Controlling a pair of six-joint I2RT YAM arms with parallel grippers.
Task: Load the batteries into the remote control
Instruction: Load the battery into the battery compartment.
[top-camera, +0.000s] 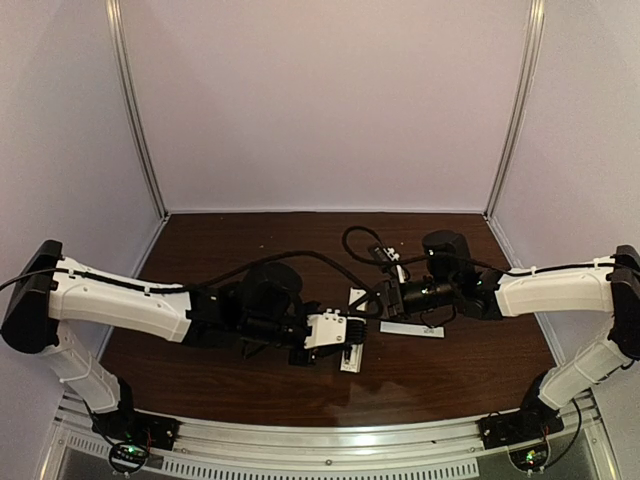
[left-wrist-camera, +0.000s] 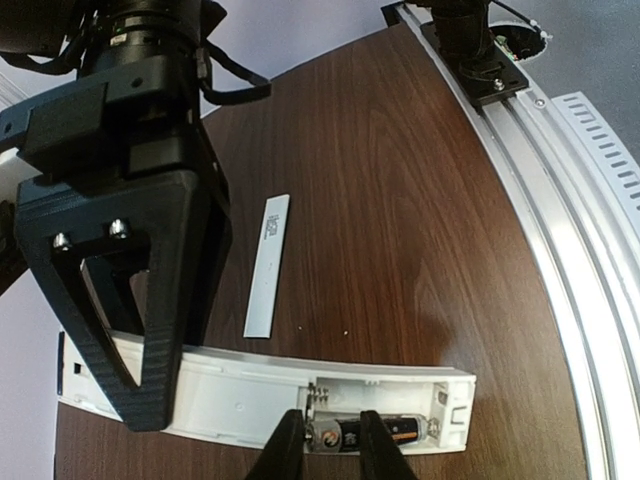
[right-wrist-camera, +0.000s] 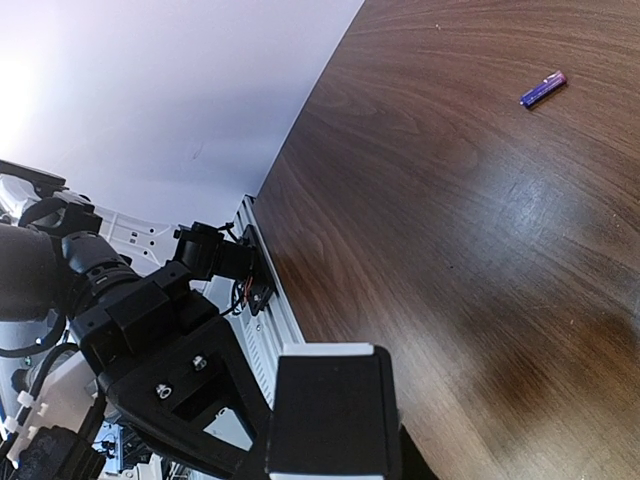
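The remote control (left-wrist-camera: 230, 392) is a long white bar held back-up above the dark table, its battery bay open. The dark battery (left-wrist-camera: 372, 433) with a pale end lies in the near slot of the bay. My left gripper (left-wrist-camera: 332, 448) hovers right over it, its fingertips (left-wrist-camera: 285, 448) narrowly parted, one at the battery's end and one across its middle. My right gripper (top-camera: 392, 297) is shut on the remote's far end; one of its black fingers (left-wrist-camera: 170, 300) shows there. The bluish-purple battery (right-wrist-camera: 543, 89) lies loose on the table, far from both grippers.
A thin flat white strip (left-wrist-camera: 267, 265) lies on the table beside the remote, also seen in the top view (top-camera: 412, 328). The aluminium rail (left-wrist-camera: 590, 250) with the arm bases runs along the near table edge. Pale walls enclose the table.
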